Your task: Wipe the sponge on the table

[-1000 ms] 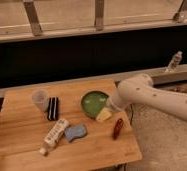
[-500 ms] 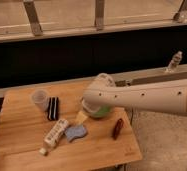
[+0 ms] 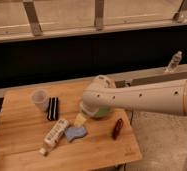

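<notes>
Swung left over the tabletop (image 3: 22, 137) since a second ago, the arm now covers most of the bowl (image 3: 103, 113). Camera view: gripper (image 3: 80, 119) sits just behind the sponge (image 3: 76, 133), touching its far edge or not, can't tell which. Clenched or released, can't tell either. Sponge lies flat at mid-front of the tabletop, just right of the box (image 3: 56, 133). Probably soft, light and squashy, and will slide on wood. Best pinched across its narrow middle from above.
</notes>
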Robot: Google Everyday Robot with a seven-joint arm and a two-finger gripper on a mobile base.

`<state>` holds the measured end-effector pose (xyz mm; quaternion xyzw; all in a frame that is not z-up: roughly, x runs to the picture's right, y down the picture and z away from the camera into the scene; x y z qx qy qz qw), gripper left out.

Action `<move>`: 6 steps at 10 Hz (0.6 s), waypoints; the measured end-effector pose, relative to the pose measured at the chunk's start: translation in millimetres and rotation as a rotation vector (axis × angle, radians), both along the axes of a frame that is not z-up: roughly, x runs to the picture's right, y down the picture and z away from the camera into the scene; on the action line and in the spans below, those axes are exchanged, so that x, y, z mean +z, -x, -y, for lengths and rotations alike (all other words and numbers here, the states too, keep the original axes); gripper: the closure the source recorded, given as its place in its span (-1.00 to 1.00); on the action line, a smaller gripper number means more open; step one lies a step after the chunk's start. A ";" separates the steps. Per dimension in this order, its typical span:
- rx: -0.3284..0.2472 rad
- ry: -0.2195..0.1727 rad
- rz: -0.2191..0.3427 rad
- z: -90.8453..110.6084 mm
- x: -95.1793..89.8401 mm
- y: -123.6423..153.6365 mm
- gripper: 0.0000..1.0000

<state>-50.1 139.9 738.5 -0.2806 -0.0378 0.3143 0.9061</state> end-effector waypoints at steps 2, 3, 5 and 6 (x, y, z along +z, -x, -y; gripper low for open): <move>-0.007 0.025 0.021 -9.7 1.9 15.1 -0.60; -0.011 0.036 0.026 -13.4 2.6 16.0 -0.60; -0.037 0.073 0.035 -24.4 9.3 22.4 -0.60; -0.041 0.096 0.035 -31.1 17.4 23.3 -0.60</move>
